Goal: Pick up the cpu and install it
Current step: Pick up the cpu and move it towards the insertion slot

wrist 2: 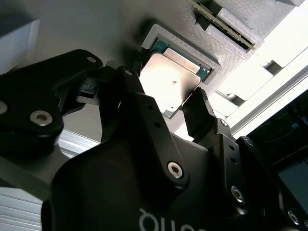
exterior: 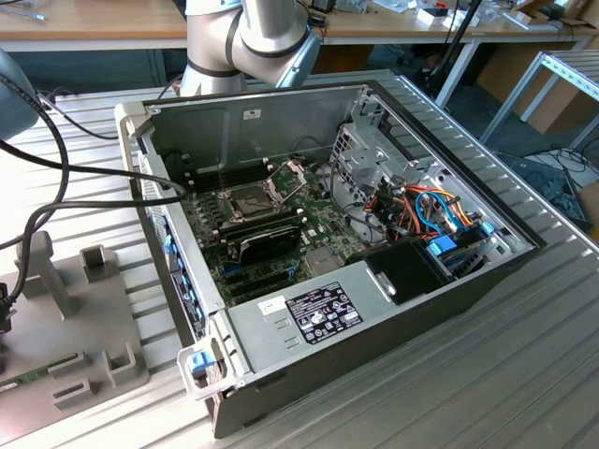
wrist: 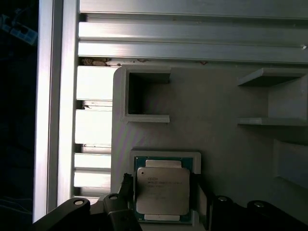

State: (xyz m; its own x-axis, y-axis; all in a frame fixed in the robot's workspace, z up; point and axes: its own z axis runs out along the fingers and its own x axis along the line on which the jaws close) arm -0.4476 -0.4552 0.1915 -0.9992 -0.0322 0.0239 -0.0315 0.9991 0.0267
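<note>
open pc case (exterior: 281,117) and grey parts tray (wrist: 226,144) are set up; the gripper (wrist: 163,183) hangs low over the tray's recess, can't tell if it's clamped or slack. the socket (exterior: 251,198) looks bare w/ its retention frame (exterior: 288,171) flipped up, so install is all left. the cpu (wrist: 162,193) lies flat in that recess under the gripper, so pickup is at most just begun.

arm (exterior: 245,37): silver-grey tube with a round joint bent over its top, at the upper edge of the exterior view.
hand (wrist 2: 168,89) (wrist: 162,191): black, with screw-headed link bars on either side, in both wrist views.
</note>
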